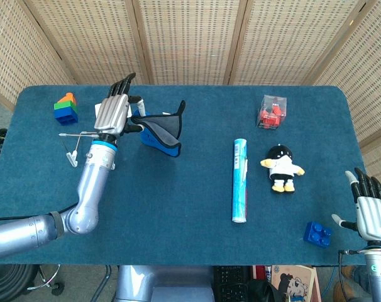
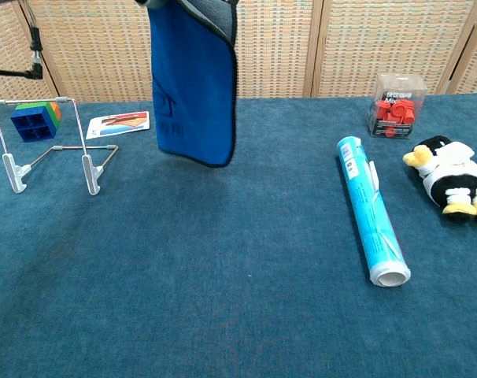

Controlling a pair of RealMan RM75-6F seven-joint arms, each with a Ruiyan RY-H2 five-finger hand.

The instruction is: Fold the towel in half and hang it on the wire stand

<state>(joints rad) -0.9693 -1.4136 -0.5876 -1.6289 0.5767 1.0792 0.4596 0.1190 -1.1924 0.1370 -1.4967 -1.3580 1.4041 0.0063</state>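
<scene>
The folded blue towel (image 1: 160,131) with black trim hangs in the air, gripped at its top edge by my left hand (image 1: 114,111). In the chest view the blue towel (image 2: 193,87) dangles clear of the table, its top and the hand cut off by the frame's upper edge. The wire stand (image 1: 90,146) stands on the table just left of and below the hand; in the chest view the wire stand (image 2: 51,148) is left of the towel. My right hand (image 1: 368,211) hovers over the table's right front corner, fingers apart and holding nothing.
A stack of coloured blocks (image 1: 66,108) and a card (image 1: 113,111) lie behind the stand. A rolled tube (image 1: 240,180), a penguin plush (image 1: 281,167), a clear box of red parts (image 1: 271,112) and a blue brick (image 1: 318,233) occupy the right half.
</scene>
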